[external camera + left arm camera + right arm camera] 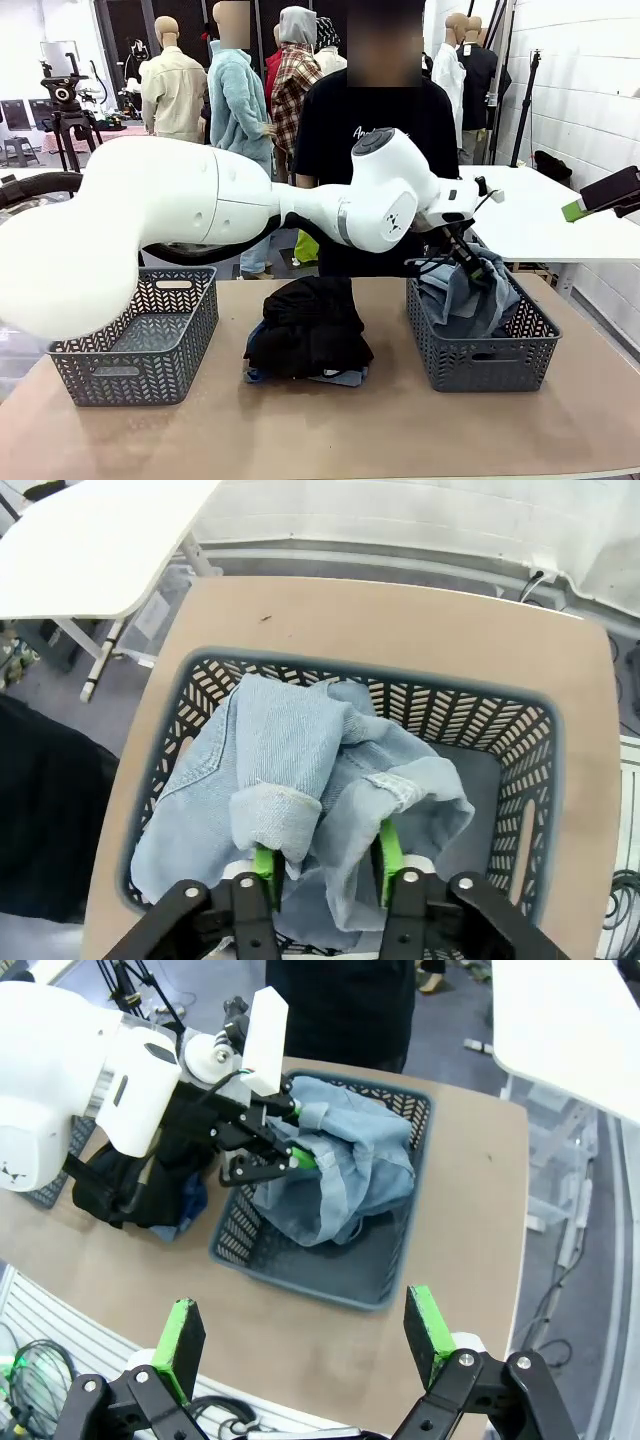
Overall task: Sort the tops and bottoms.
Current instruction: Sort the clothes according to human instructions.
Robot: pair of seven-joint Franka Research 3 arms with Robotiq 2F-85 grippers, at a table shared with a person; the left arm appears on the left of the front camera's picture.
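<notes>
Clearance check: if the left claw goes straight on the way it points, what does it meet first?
The denim shorts, bunched right at the left claw's tips; below them likely the basket floor, depth unclear.

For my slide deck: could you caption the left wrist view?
Left gripper amid the blue denim shorts, which lie bunched in a grey basket on the tan table.

The right gripper [303, 1325] hangs high up, off to the right, its green pads spread wide with nothing between them. Near one end of the worktop, the left gripper [300, 1155] reaches into a grey basket [330, 1285], pads amid blue denim shorts [350, 1160]. A black top [120, 1190] lies just beside the basket.
</notes>
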